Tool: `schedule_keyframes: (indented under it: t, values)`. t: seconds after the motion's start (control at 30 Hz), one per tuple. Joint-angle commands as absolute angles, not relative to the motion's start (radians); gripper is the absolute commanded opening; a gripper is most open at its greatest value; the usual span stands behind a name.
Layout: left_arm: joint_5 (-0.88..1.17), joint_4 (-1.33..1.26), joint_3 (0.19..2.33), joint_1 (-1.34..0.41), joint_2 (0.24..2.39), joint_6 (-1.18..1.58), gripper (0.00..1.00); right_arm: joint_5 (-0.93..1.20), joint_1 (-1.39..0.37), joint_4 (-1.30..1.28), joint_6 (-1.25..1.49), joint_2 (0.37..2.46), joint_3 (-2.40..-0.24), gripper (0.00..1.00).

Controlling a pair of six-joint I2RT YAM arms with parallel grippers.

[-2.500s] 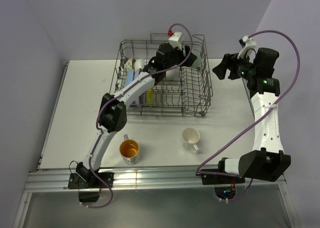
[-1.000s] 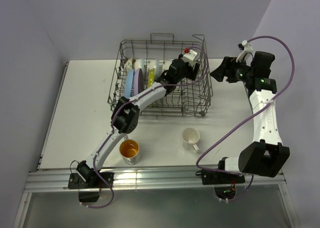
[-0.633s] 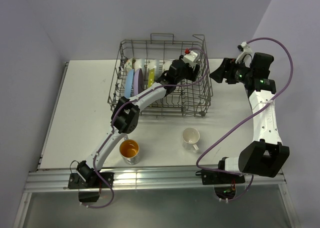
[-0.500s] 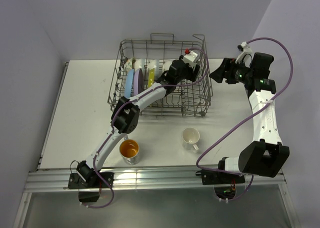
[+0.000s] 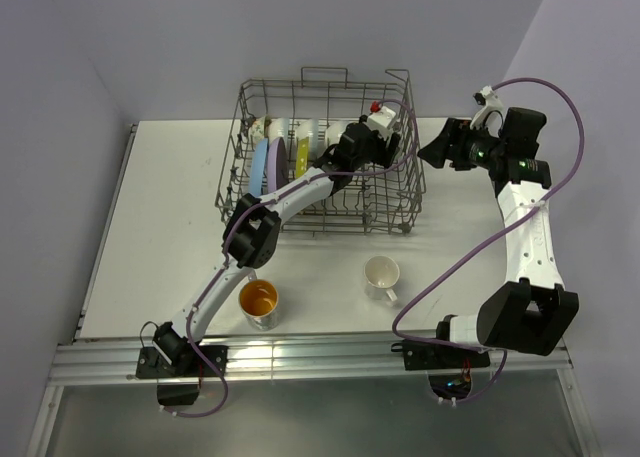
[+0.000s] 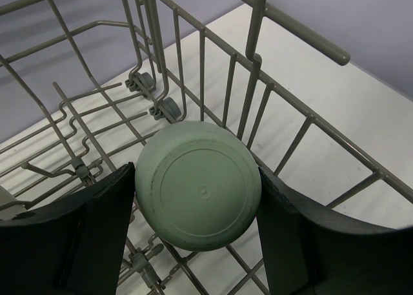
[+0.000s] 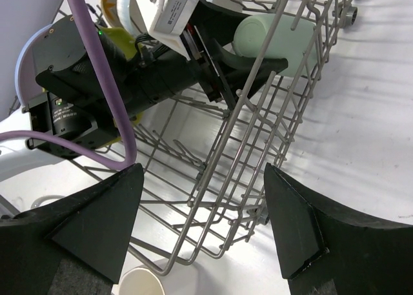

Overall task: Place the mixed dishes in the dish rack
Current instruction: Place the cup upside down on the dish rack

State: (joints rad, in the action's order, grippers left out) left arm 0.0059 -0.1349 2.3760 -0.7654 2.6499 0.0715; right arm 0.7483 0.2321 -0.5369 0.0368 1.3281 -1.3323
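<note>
Your top cam looks down on the whole scene from far. L wrist cam: close, inside grey metal wire dish rack point(image 6: 257, 24); R wrist: outside it. Both show pale green round cup point(image 6: 197, 185).

The pale green cup point(image 6: 197, 185) shows only its base and side, its mouth probably hidden beneath.

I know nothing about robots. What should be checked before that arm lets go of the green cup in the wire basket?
1. Grip: the left fingers touch both sides of the pale green cup: ok.
2. Place: the cup is inside the dish rack, close to a side wall: ok.
3. Support: the cup rests on the rack floor: cannot tell.
4. Other arm: the right fingers are open, empty and outside the rack: ok.
5. Remaining dishes loaded: not ok; the white mug and the orange-inside cup stand on the table.
</note>
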Motion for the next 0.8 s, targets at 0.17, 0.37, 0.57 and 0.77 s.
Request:
schedule_keyframes:
  t: [0.17, 0.37, 0.57, 0.77]
  values:
    - [0.006, -0.150, 2.390, -0.767, 2.665, 0.094, 0.32, 0.770, 0.242, -0.506, 0.046, 1.310, -1.325, 0.82]
    - [0.006, -0.149, 2.390, -0.767, 2.665, 0.100, 0.47, 0.770, 0.241, -0.505, 0.048, 1.310, -1.325, 0.82]
    - [0.006, -0.152, 2.393, -0.769, 2.665, 0.107, 0.60, 0.770, 0.241, -0.506, 0.046, 1.313, -1.328, 0.82]
    - [0.006, -0.150, 2.393, -0.770, 2.661, 0.113, 0.67, 0.772, 0.241, -0.506, 0.046, 1.316, -1.330, 0.82]
